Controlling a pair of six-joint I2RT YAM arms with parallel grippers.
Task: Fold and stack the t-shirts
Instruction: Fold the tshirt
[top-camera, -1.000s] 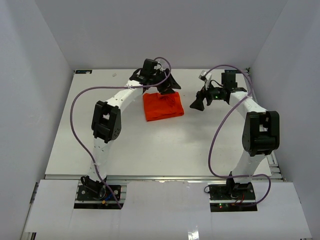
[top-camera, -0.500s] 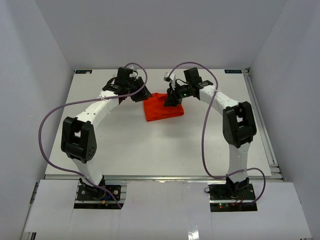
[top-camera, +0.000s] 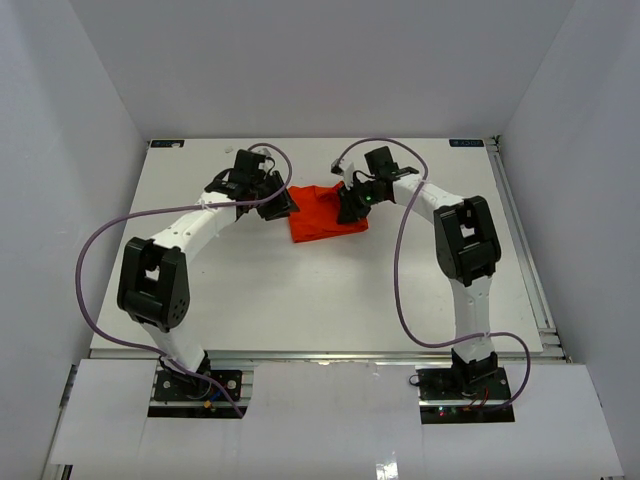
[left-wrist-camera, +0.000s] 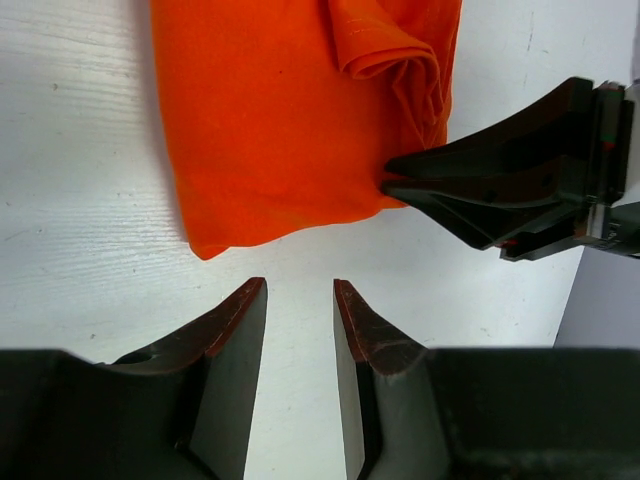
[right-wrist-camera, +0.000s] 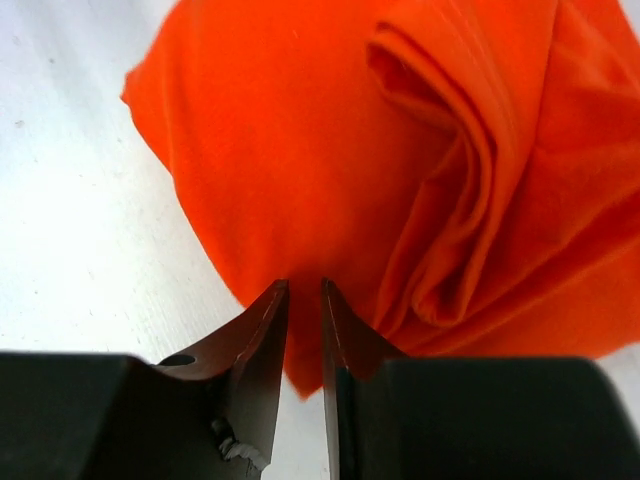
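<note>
The orange-red t-shirt is lying folded into a rough rectangle on the white table, at its far middle, between the two arms. The left gripper is hovering at the shirt's left edge, just beside it. Its jaws are standing partly spread with only bare table showing between them, gripping nothing. The right gripper is meeting the shirt's right edge, where the cloth is bunching into loose rolled folds. Its jaws are standing nearly together and still closing over that edge.
</note>
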